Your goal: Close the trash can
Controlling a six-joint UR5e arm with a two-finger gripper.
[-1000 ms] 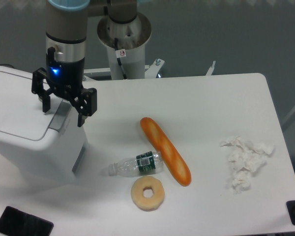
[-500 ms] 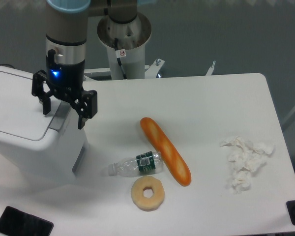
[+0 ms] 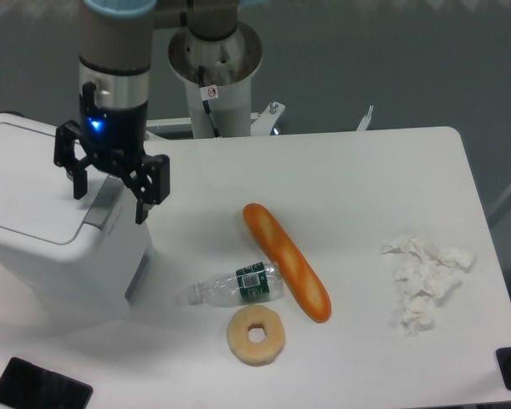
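Holding still above bin (image 3: 55,230) since a second ago, pincer (image 3: 108,187) hanging spread over lid edge and latch, pinching nothing | lid lying flat, bin looking closed, directly under pincer | right of pincer: 1 baguette (image 3: 287,261), 1 bottle (image 3: 237,286), 1 donut (image 3: 255,335), 1 tissue wad (image 3: 427,279); below: 1 phone (image 3: 39,390)

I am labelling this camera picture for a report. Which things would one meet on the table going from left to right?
Trash can → plastic bottle → bread loaf → crumpled tissue. The doughnut overlaps the bottle and loaf, so I leave it out.
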